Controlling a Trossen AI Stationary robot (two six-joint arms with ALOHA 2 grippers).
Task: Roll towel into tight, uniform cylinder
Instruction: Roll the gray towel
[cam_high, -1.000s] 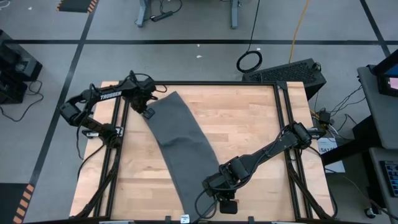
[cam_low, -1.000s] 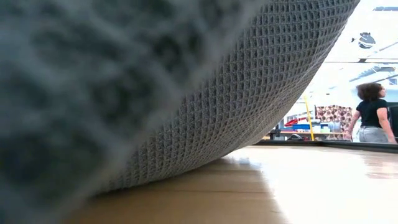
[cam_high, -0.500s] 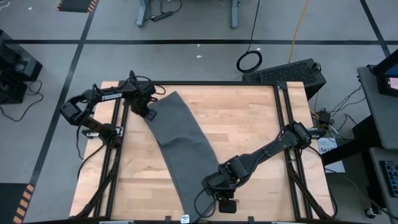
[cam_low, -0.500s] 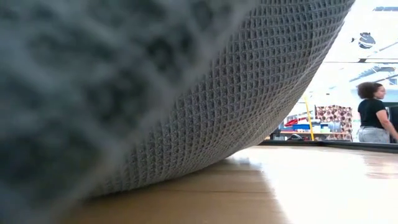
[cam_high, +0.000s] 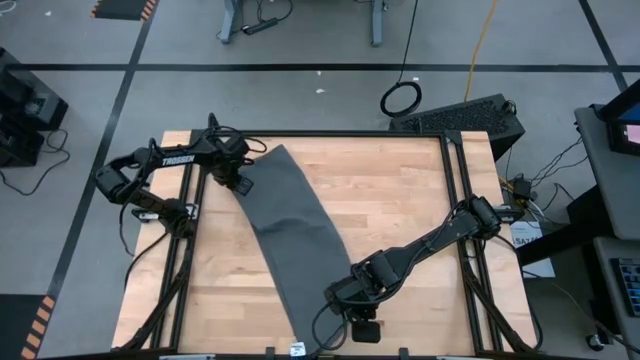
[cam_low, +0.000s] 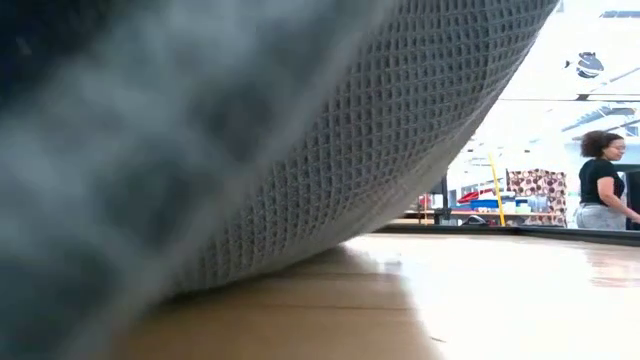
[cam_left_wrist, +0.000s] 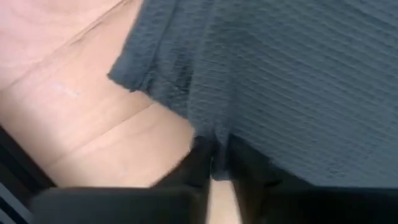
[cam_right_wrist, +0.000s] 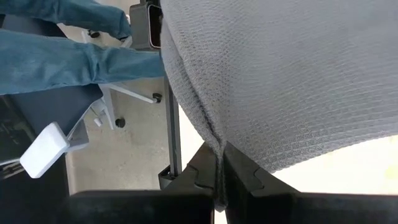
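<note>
Both claws pinch the towel at opposite ends.

Our right claw (cam_right_wrist: 219, 180) is clamped on the towel's (cam_high: 290, 240) near edge, the cloth bunched between its fingers; our left claw (cam_left_wrist: 214, 163) is nipped on the far edge near a corner. The dark grey towel lies unrolled, a long curved strip slanting across the wooden worktop (cam_high: 400, 200). In the low view a person (cam_low: 603, 190) stands beyond.

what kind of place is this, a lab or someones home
Most likely a robotics lab or workshop, not a home: a wooden table in a black frame, floor marked with black tape lines, cables lying about, and storage shelves behind.
</note>
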